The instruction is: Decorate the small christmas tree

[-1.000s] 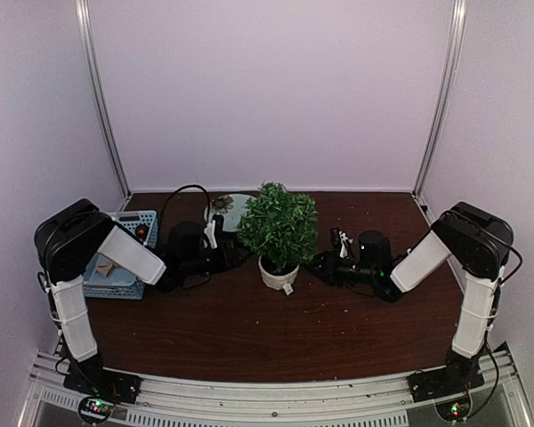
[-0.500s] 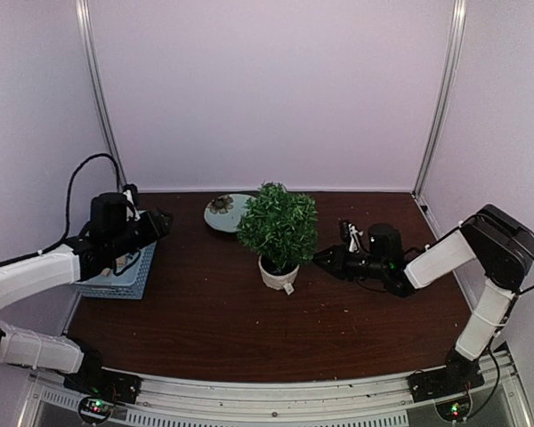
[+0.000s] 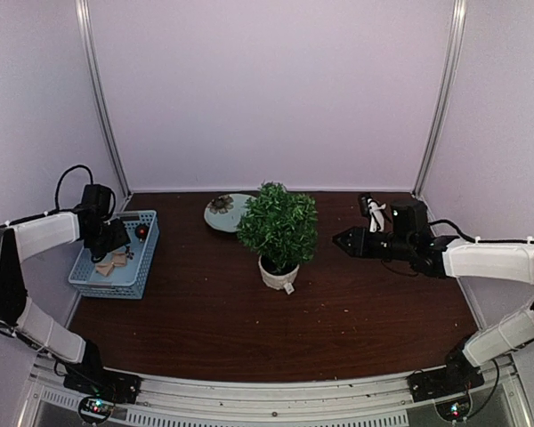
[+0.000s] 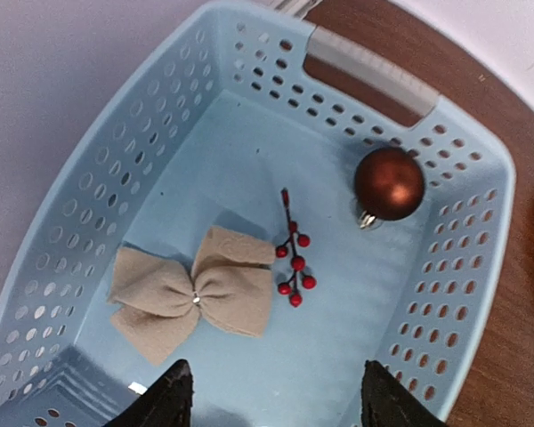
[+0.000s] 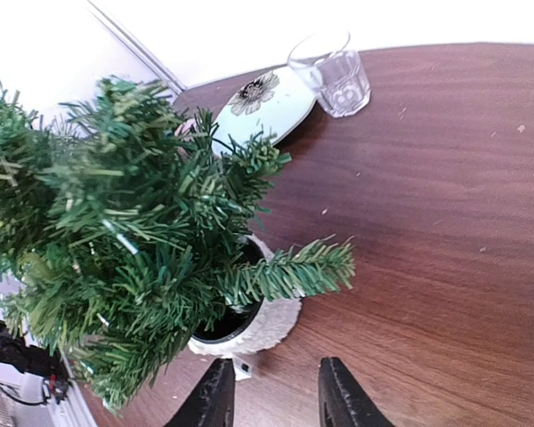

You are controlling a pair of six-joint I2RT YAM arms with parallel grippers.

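Note:
The small christmas tree [image 3: 279,224] stands mid-table in its off-white pot [image 3: 277,274]; the right wrist view shows the tree [image 5: 133,231] from close by. My right gripper [image 3: 340,241] hangs to the tree's right, pointing at it, jaws open and empty [image 5: 271,400]. At the table's left edge sits a light blue basket [image 3: 150,253]. My left gripper [image 3: 114,242] hovers over it, open with nothing between its fingertips [image 4: 276,400]. In the basket [image 4: 116,169] lie a beige bow [image 4: 196,294], a red berry sprig [image 4: 294,262] and a brown-red ball ornament [image 4: 389,182].
A pale plate with a flower print [image 3: 224,212] lies behind the tree on the left, and a clear glass cup [image 5: 331,71] stands beside the plate [image 5: 262,102]. A small white tag [image 3: 287,288] hangs at the pot's base. Walls close the left, back and right.
My left arm swung from beside the tree out to the left and now hangs over the basket. My right arm drew back to the right, away from the tree, and its jaws widened.

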